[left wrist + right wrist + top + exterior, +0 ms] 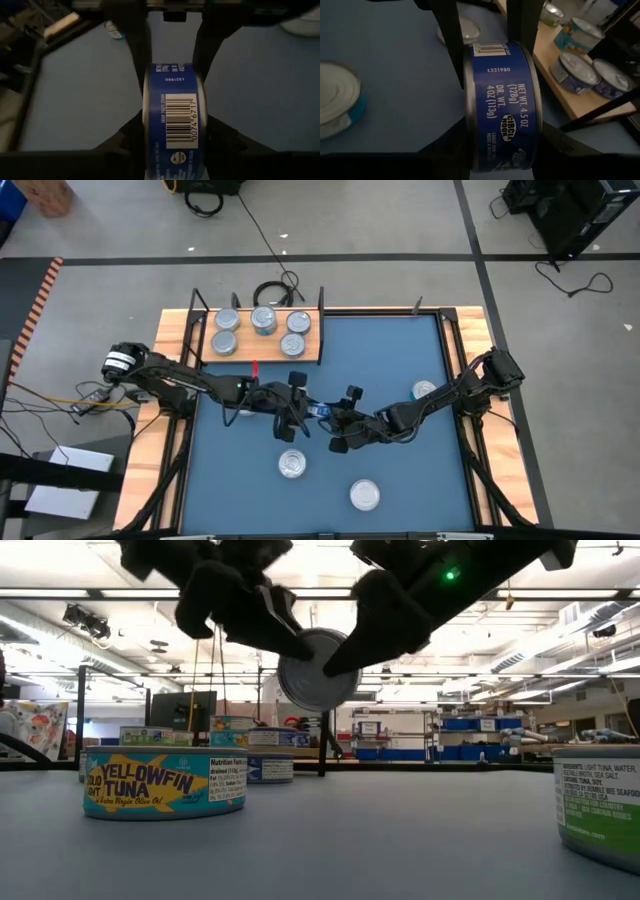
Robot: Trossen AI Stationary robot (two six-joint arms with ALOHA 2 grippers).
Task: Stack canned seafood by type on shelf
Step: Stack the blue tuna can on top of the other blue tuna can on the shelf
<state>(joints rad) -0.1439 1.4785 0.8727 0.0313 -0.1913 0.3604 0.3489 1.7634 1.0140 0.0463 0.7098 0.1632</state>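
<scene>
I hold one blue-label tin [318,411] in the air over the middle of the blue mat [400,350], between both grippers. My left gripper [298,418] closes on it and my right gripper [336,423] is opening to let it go. I judge the right one should let go only when the left is firm, then the tin goes to the shelf [310,355] at the far left.

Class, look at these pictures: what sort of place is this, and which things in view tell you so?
Probably a robotics lab or workshop: ceiling strip lights and storage racks run behind the blue mat, cables trail on the grey floor, and tuna tins are laid out as test props.
</scene>
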